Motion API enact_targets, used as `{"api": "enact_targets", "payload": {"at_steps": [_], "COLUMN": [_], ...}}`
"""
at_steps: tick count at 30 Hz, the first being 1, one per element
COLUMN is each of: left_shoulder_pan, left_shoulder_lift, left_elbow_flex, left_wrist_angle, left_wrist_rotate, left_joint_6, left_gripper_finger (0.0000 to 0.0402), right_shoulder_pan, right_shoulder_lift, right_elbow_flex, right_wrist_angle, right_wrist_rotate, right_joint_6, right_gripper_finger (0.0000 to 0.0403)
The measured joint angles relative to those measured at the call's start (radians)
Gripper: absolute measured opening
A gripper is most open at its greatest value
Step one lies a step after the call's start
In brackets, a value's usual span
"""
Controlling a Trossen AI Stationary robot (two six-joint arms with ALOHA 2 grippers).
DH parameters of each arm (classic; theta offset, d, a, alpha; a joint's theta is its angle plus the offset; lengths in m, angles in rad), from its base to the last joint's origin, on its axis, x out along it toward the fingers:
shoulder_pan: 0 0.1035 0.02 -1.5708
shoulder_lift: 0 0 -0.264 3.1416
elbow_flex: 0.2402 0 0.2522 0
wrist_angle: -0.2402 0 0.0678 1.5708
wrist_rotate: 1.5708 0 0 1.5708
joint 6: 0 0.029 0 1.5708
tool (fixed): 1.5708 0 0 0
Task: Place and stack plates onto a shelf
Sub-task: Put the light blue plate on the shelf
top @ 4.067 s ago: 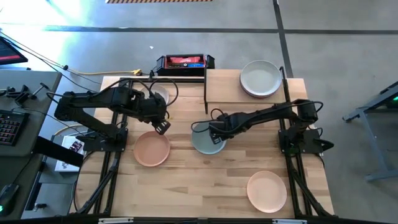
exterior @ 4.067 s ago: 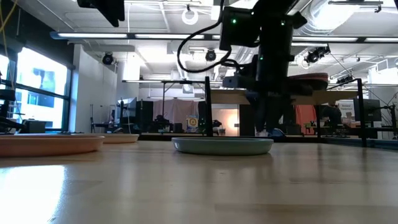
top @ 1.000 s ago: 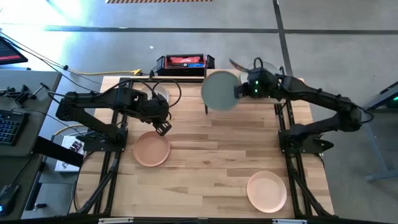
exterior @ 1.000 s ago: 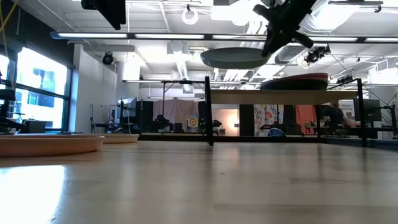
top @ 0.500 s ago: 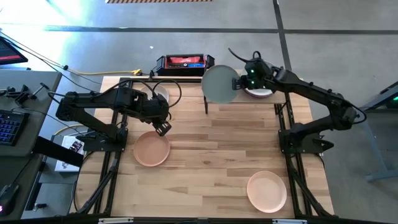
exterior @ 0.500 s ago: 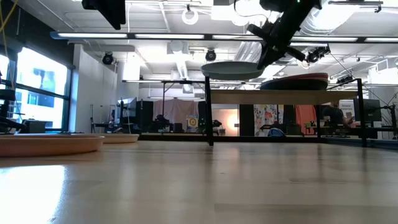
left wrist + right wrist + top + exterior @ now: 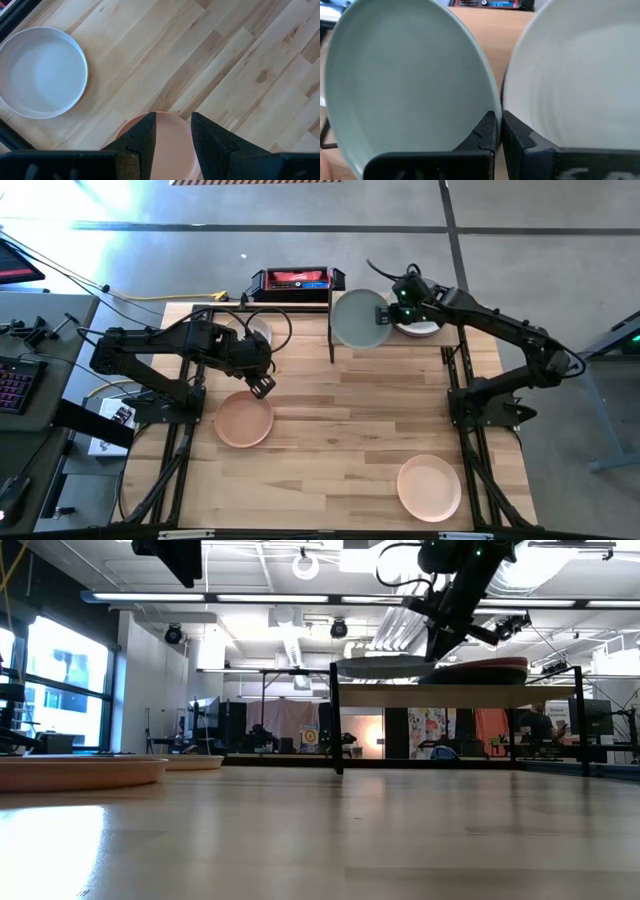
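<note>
My right gripper (image 7: 392, 315) is shut on a sage green plate (image 7: 358, 318), which hangs just above the left half of the shelf (image 7: 418, 342). In the low view the plate (image 7: 385, 666) is close over the board (image 7: 460, 695), beside a stack of plates (image 7: 480, 668) with a white one on top (image 7: 580, 75). My left gripper (image 7: 262, 385) hovers open above the far rim of a peach plate (image 7: 244, 420), touching nothing. A white plate (image 7: 42, 72) rests on the table near the far left corner. A cream plate (image 7: 430, 487) lies near the front right. My right gripper pinches the green plate's rim (image 7: 492, 107) on the plate's right side, one finger (image 7: 487, 131) on the inner face and the other outside. The fingers come from the table's right, slanting down. The plate is lifted clear and nearly level, sticking out leftward from the fingers.
A red and black box (image 7: 295, 280) sits beyond the table's far edge. The shelf's black posts (image 7: 336, 720) stand at the board's two ends. Bare tabletop lies between the peach plate and the cream plate.
My right gripper has come down over the shelf and a little toward the table's right, carrying the green plate. The plate has sunk from well above the board to just over it, beside the stack. My left arm has kept still.
</note>
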Motion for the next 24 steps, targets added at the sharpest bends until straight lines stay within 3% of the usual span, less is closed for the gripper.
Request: {"api": "enact_targets", "payload": {"at_steps": [17,24], "left_shoulder_pan": [0.0,0.0], "left_shoulder_lift": [0.0,0.0], "left_elbow_flex": [0.0,0.0], "left_wrist_angle": [0.0,0.0], "left_wrist_rotate": [0.0,0.0], "left_joint_6": [0.01,0.01], "left_gripper_finger": [0.0111,0.0111], "right_shoulder_pan": [-0.042,-0.038], "right_shoulder_lift": [-0.002,-0.004], "right_elbow_flex": [0.0,0.0], "right_wrist_angle": [-0.048,-0.015], "right_wrist_rotate": [0.071,0.035], "right_joint_6": [-0.008,-0.024], "right_gripper_finger": [0.0,0.0]}}
